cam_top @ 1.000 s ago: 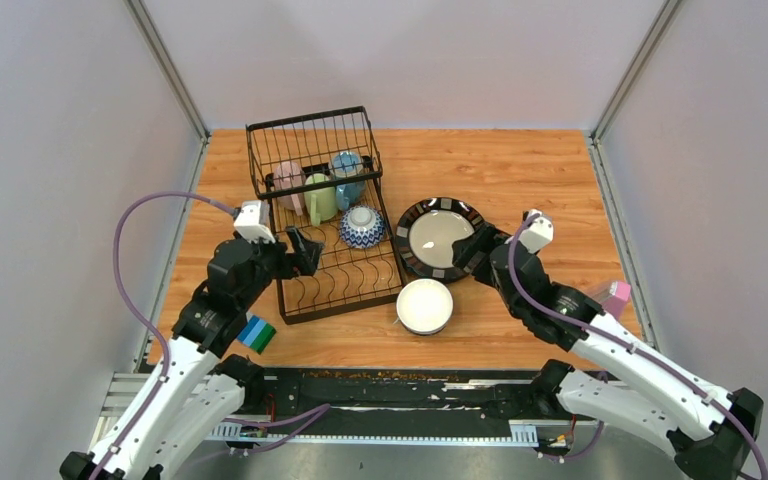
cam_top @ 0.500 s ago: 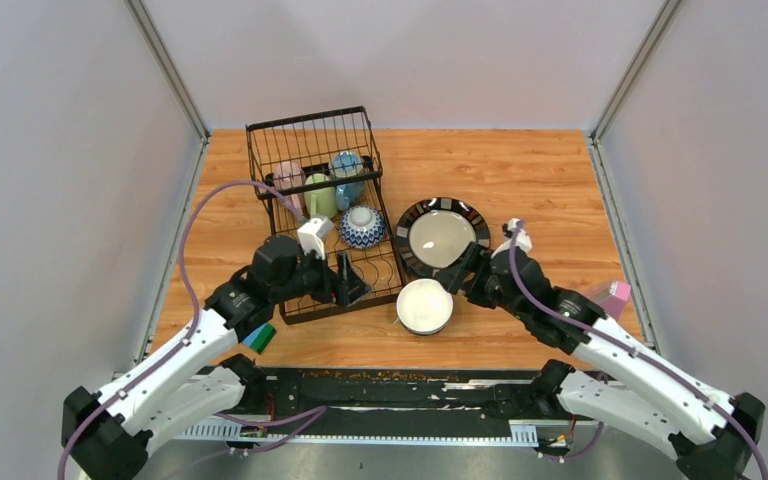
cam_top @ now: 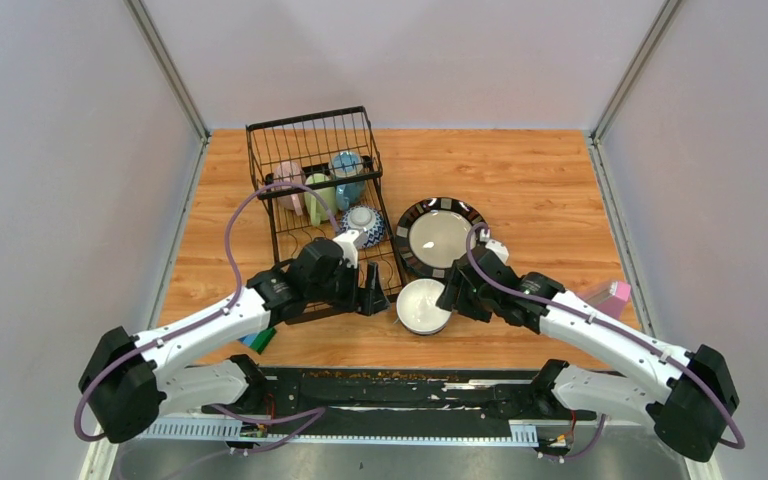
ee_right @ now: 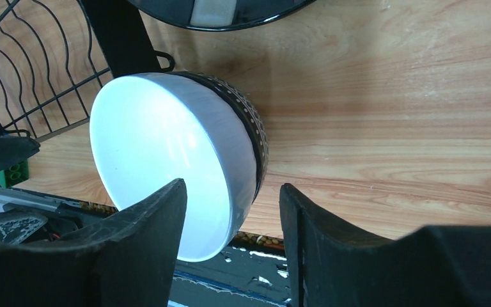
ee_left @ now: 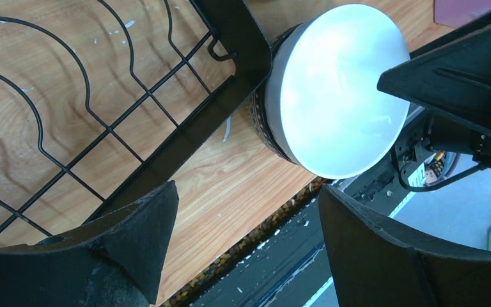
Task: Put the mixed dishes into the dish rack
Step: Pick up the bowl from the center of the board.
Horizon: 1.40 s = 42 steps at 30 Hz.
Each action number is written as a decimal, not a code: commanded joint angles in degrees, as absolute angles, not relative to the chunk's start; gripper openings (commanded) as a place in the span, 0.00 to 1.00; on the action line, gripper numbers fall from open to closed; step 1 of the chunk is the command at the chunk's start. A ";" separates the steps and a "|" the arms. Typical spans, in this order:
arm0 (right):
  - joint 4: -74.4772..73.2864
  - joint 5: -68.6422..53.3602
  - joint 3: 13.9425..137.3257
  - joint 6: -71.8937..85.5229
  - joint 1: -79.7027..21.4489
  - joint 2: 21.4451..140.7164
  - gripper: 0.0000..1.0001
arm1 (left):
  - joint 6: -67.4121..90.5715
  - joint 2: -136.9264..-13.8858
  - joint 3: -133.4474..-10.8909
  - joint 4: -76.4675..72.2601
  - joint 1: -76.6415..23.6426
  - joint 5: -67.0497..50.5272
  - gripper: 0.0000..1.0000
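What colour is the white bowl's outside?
Bowl: plain white; clearest in right wrist view.

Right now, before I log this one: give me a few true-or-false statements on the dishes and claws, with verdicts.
1. The white bowl sits on the table, outside the rack. True.
2. The plate stands in the rack. False: it lies flat on the table, right of the rack.
3. The right claw has one finger on each side of the white bowl's rim. True.
4. The left claw is shut on a mug. False: it is open and holds nothing.
5. Three mugs are in the rack. True.
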<state>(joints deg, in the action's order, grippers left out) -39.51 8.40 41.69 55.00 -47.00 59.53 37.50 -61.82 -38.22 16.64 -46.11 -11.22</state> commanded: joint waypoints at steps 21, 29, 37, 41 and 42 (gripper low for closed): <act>-38.29 11.21 45.73 48.29 -46.41 65.71 0.33 | 37.94 -70.90 -45.51 13.52 -47.20 -10.98 0.85; -38.23 11.50 46.20 45.97 -46.44 66.13 0.28 | 39.77 -71.02 -45.70 10.39 -47.21 -11.52 0.84; -38.25 10.62 46.76 44.59 -46.42 67.40 0.15 | 40.51 -72.12 -45.59 8.90 -47.20 -11.76 0.84; -38.24 10.21 46.63 44.52 -46.41 66.97 0.09 | 40.98 -72.30 -45.12 8.69 -47.19 -12.10 0.84; -38.29 10.19 46.71 44.34 -46.45 66.75 0.07 | 41.03 -72.23 -45.10 8.70 -47.22 -12.11 0.84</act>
<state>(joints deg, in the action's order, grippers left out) -39.72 9.87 44.45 45.28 -46.68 67.48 40.18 -72.27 -43.59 10.83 -46.87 -11.57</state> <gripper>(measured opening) 0.117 0.842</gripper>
